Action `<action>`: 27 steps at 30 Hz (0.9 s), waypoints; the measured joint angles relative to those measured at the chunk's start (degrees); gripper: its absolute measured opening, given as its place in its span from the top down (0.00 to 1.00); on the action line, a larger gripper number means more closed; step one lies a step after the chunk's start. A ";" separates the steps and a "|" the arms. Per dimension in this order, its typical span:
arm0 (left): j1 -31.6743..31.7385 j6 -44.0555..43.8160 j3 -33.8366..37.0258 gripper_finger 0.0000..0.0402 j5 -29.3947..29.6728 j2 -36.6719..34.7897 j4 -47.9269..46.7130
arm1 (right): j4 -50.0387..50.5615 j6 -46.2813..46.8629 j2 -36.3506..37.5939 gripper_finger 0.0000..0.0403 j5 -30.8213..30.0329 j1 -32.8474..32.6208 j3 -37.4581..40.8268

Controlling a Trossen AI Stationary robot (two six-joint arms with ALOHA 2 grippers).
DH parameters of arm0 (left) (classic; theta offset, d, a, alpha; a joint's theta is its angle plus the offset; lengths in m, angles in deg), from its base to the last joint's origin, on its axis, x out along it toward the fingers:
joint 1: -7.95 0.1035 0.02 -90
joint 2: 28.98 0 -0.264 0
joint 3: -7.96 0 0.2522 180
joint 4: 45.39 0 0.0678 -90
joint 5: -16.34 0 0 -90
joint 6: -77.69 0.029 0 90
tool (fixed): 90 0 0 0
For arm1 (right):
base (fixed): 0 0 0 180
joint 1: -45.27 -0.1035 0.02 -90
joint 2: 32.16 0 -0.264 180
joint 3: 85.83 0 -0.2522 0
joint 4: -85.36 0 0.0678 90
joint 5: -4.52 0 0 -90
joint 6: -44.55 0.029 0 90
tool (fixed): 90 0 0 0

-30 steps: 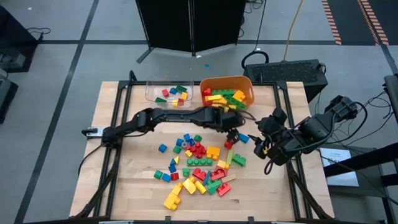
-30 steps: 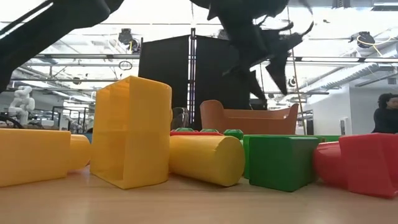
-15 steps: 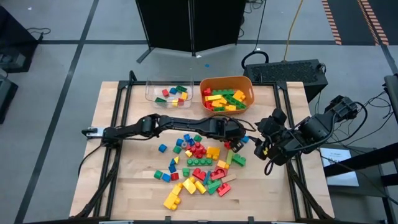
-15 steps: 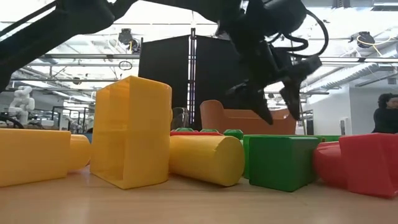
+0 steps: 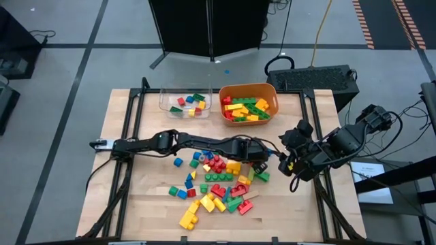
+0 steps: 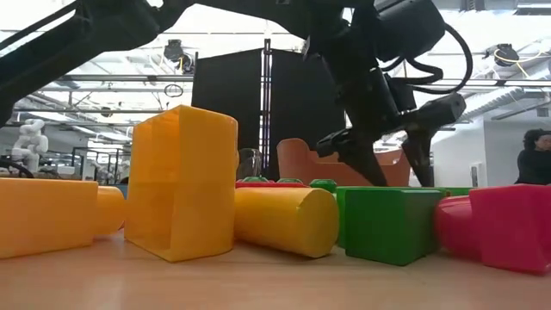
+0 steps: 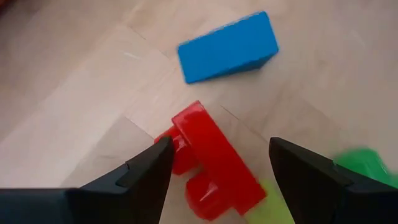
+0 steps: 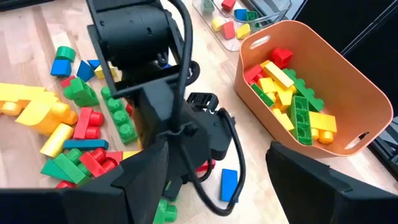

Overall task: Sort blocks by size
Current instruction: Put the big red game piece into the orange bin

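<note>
The blocks (image 5: 218, 180), in red, yellow, green and blue, lie scattered over the middle and near part of the table. My left gripper (image 5: 261, 159) reaches across to the pile's right side and points steeply down, open and low over the wood. In the left wrist view its fingers stand either side of a red studded block (image 7: 208, 165), and a blue block (image 7: 227, 46) lies just beyond it. My right gripper (image 5: 289, 163) hangs open above the table's right edge with nothing between its fingers.
An orange tub (image 5: 248, 102) holding longer blocks and a clear tray (image 5: 186, 101) holding small ones stand at the far edge. In the low view a big yellow block (image 6: 181, 181) and a green one (image 6: 392, 224) lie close to the camera. A person (image 6: 535, 159) stands far behind.
My left gripper has come down from beside the orange tub toward the table's near edge, rolling a little as it went. It is now low over the red block. Its fingers stay as wide apart as before. The blocks have not moved.
</note>
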 joint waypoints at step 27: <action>0.94 3.38 0.09 0.68 -6.94 1.61 -2.99 | -0.19 -1.39 0.00 0.34 1.46 0.00 0.00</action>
